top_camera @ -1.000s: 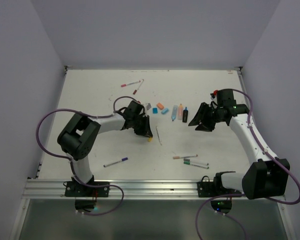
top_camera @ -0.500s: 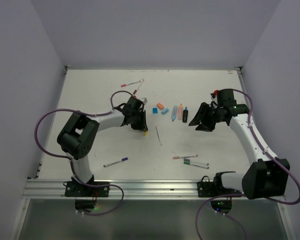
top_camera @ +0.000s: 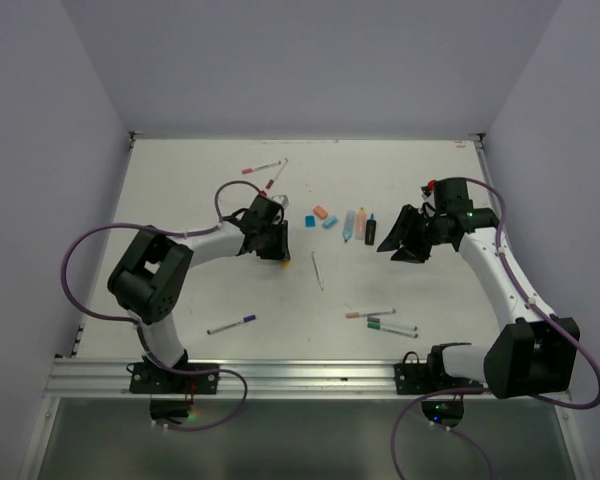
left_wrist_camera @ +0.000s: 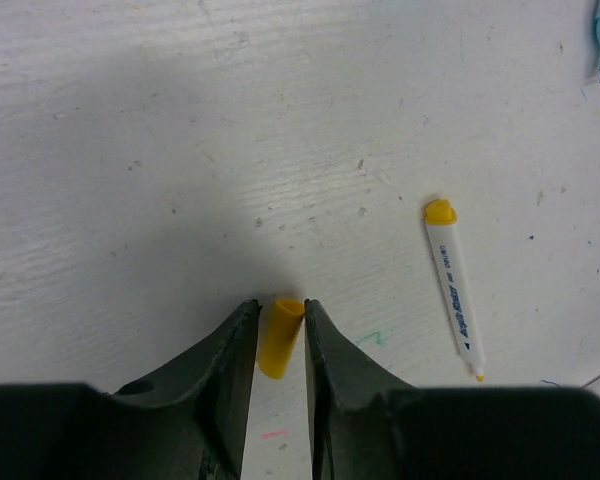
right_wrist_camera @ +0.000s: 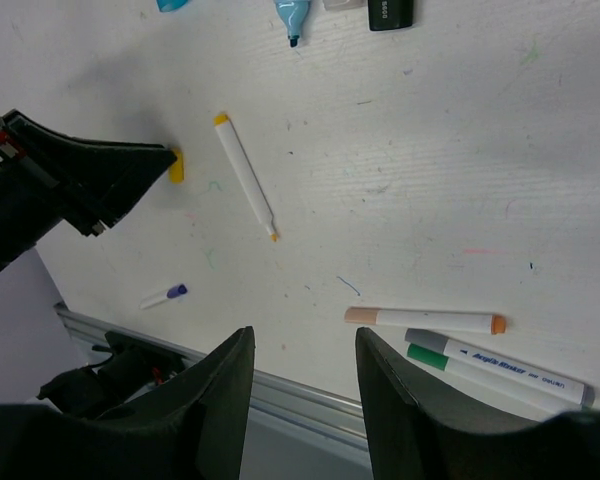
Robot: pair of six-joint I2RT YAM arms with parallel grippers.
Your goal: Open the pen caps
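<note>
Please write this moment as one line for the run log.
left gripper: opening around yellow cap | right gripper: open, empty | white pen: nib bare, lying apart from cap

White arm links (top_camera: 215, 238), black joints (top_camera: 145, 275), purple cables (top_camera: 64, 270)

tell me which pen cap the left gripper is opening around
The small yellow cap, between the left gripper's opening fingers, apart from the yellow-ended white pen. The blue cap and orange cap lie loose farther back.
</note>
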